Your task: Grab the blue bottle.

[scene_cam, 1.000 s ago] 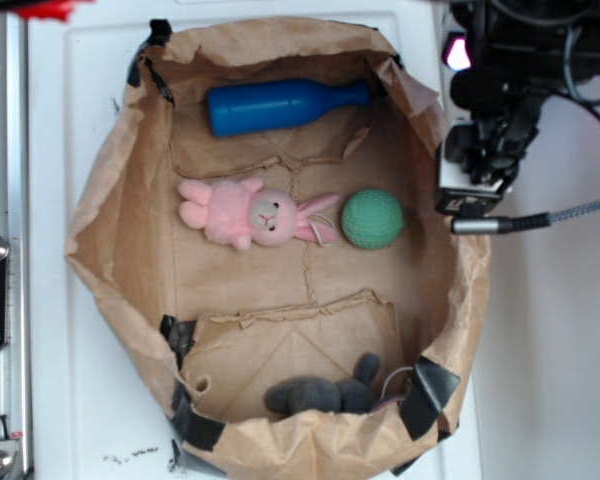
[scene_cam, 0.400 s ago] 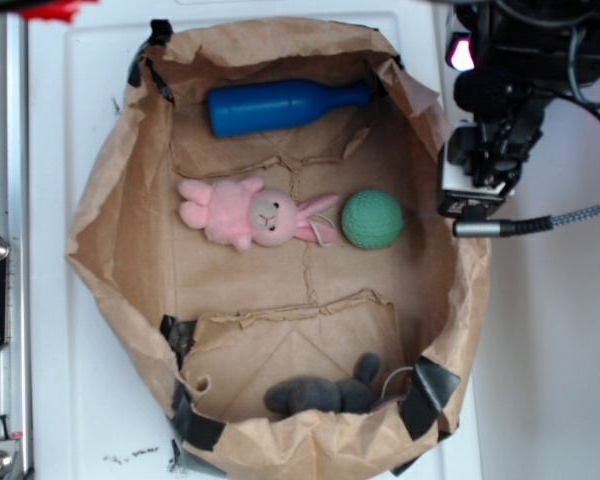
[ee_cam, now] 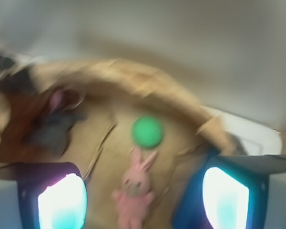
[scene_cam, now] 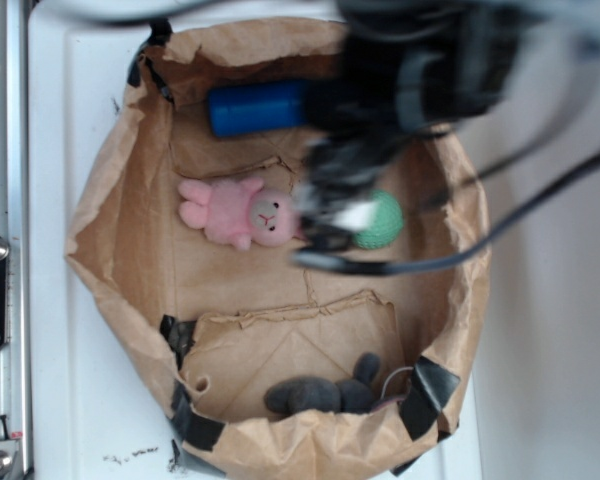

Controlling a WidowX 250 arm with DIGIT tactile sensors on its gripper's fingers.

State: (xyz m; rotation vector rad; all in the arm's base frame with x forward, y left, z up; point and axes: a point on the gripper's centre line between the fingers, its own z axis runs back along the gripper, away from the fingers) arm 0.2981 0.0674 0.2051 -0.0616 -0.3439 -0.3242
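The blue bottle (scene_cam: 252, 108) lies on its side at the far end of the brown paper bag (scene_cam: 110, 230); my blurred arm covers its neck end. The gripper (scene_cam: 340, 175) hangs over the bag's middle, between the bottle and the green ball (scene_cam: 385, 225). In the wrist view the gripper (ee_cam: 143, 200) is open, its two fingers far apart with the pink plush bunny (ee_cam: 136, 188) showing below between them. A blurred blue shape, the bottle (ee_cam: 188, 205), sits just inside the right finger (ee_cam: 226, 198). Nothing is held.
The pink bunny (scene_cam: 242, 213) lies mid-bag, left of the ball. A grey plush (scene_cam: 320, 393) rests at the bag's near end. The bag's crumpled walls rise all around. A metal rail (scene_cam: 2, 250) runs along the left edge.
The arm has swung fast from outside the bag's right rim to over its middle, now covering the bottle's neck and part of the ball. The objects have not moved.
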